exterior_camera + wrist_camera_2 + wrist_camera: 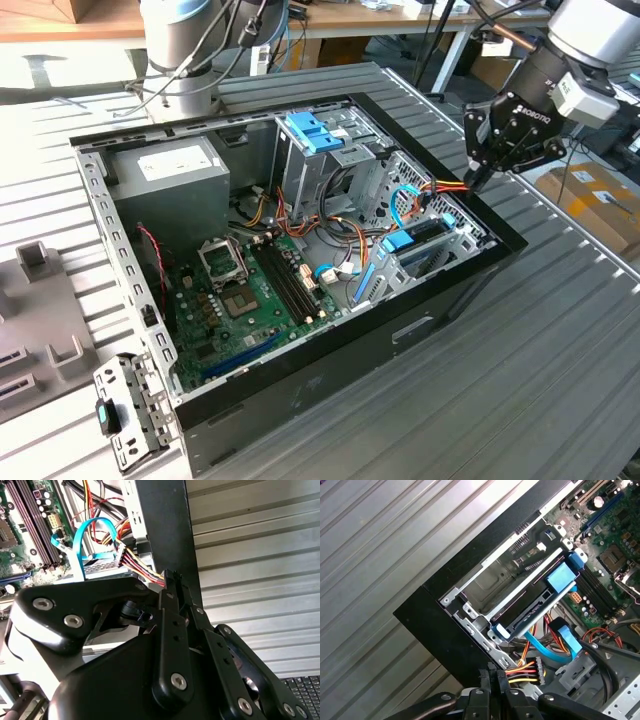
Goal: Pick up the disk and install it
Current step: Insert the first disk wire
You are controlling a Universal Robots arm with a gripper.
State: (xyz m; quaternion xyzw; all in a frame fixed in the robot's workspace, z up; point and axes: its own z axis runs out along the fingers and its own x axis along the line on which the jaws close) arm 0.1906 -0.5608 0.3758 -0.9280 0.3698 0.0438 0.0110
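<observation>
**Disk seated in the case bay, end effector closed above the case edge**

The end effector (pixel 478 180) hung just over the black rim of the PC case (pixel 330 370), at the corner nearest the drive bay. Its fingers (pixel 490 680) were closed on the red-yellow-black power cable, close to its plug (pixel 527 669).

The disk (pixel 530 607) appeared to sit inside the metal drive bay (pixel 485 580) in that same case corner, blue side rail and blue tab showing; only its edge was visible, so whether it was fully home is hard to say. A light-blue data cable (pixel 555 647) ran beside it, toward the motherboard (pixel 250 300).

Handling, as a judgement: rigid metal body, moderately heavy, smooth faces likely slippery, internals shock-sensitive. Best held across the long edges at the plastic rails, not on the label face or connector end.

The case rested on the ribbed counter (pixel 540 380).
</observation>
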